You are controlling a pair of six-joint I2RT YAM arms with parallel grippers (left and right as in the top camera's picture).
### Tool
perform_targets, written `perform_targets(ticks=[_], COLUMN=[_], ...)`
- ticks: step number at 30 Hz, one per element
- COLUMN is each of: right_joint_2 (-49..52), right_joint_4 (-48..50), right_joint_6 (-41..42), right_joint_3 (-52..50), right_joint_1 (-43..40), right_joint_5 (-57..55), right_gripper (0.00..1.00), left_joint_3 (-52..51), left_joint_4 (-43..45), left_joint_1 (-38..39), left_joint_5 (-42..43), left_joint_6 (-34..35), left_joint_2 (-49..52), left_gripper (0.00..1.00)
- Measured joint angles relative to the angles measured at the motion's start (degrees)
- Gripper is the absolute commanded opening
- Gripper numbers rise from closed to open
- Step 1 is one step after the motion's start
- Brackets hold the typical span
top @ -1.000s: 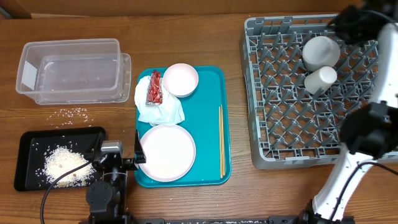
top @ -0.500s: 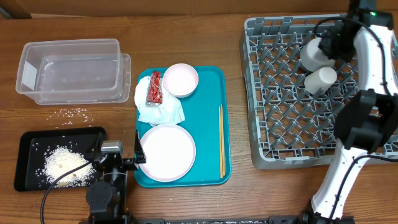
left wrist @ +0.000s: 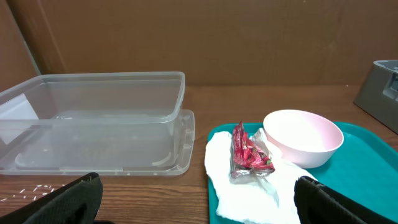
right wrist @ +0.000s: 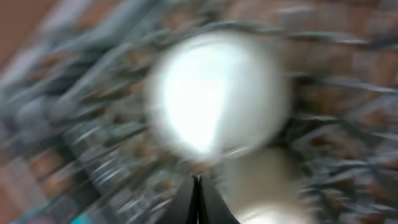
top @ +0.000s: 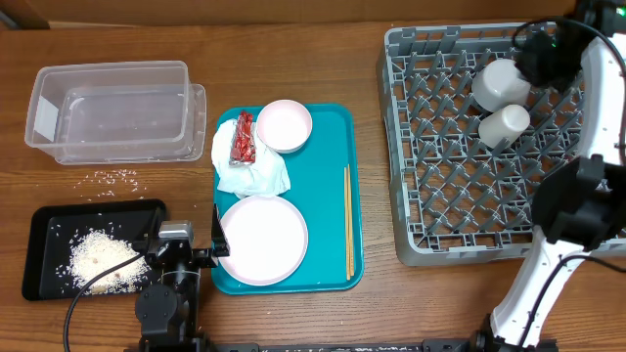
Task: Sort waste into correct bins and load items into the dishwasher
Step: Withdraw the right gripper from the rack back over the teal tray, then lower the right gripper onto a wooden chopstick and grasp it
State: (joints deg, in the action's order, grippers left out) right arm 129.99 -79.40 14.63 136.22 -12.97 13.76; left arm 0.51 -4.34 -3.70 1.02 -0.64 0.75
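On the teal tray the crumpled white napkin (top: 252,173) (left wrist: 249,190) lies with the red wrapper (top: 242,138) (left wrist: 247,152) on top. A small pink bowl (top: 284,124) (left wrist: 303,137), a large pink plate (top: 262,238) and chopsticks (top: 347,235) share the tray. The clear tub (top: 108,110) (left wrist: 93,118) stands at the far left, the black tray (top: 49,220) near the front left. My left gripper (top: 187,225) (left wrist: 199,211) is open and empty, well above the table by the tray's left side. In the grey dish rack (top: 440,196) a bowl (top: 502,82) (right wrist: 217,93) and a cup (top: 504,124) (right wrist: 267,186) rest upside down. My right gripper (top: 536,64) (right wrist: 197,199) is shut and empty beside the bowl; its view is blurred.
A pile of rice lies in the black tray (top: 103,256), and loose grains (top: 115,177) are scattered on the wood between it and the tub. The right arm (top: 572,210) rises along the rack's right side. A rack corner (left wrist: 382,78) shows at the left wrist view's right edge.
My right gripper went from partly open to shut and swung over the rack's back right, near the bowl. Left arm and tray items are unchanged.
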Motion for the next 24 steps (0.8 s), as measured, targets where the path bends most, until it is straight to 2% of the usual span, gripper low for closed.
perform_targets(ticks=[2, 4, 6, 10, 12, 15, 24], right_joint_2=[-1.7, -3.1, -3.4, -3.2, -3.0, -2.9, -1.7], right_joint_4=[-0.3, -1.2, -2.3, -8.0, -9.3, -9.1, -6.0], right_joint_6=[-2.3, -4.2, -5.4, -6.8, -7.2, -7.2, -2.1], right_joint_3=[0.7, 0.9, 0.9, -1.0, -2.7, -7.5, -28.2], right_joint_1=[3.1, 7.7, 11.0, 21.5, 25.7, 31.4, 46.8], right_joint_5=[3.7, 5.9, 6.3, 5.2, 4.9, 4.4, -0.7], right_gripper=[0.16, 0.21, 0.25, 0.44, 0.49, 0.52, 0.52], left_joint_3=[0.0, 0.0, 0.0, 0.0, 0.0, 0.0, 0.0], left_joint_4=[0.0, 0.0, 0.0, 0.0, 0.0, 0.0, 0.0], left_joint_1=[0.0, 0.0, 0.0, 0.0, 0.0, 0.0, 0.0], left_joint_5=[0.0, 0.0, 0.0, 0.0, 0.0, 0.0, 0.0], left_joint_6=[0.0, 0.0, 0.0, 0.0, 0.0, 0.0, 0.0], left_joint_2=[0.0, 0.0, 0.0, 0.0, 0.0, 0.0, 0.0], left_gripper=[1.0, 1.0, 0.99, 1.0, 1.0, 1.0, 1.0])
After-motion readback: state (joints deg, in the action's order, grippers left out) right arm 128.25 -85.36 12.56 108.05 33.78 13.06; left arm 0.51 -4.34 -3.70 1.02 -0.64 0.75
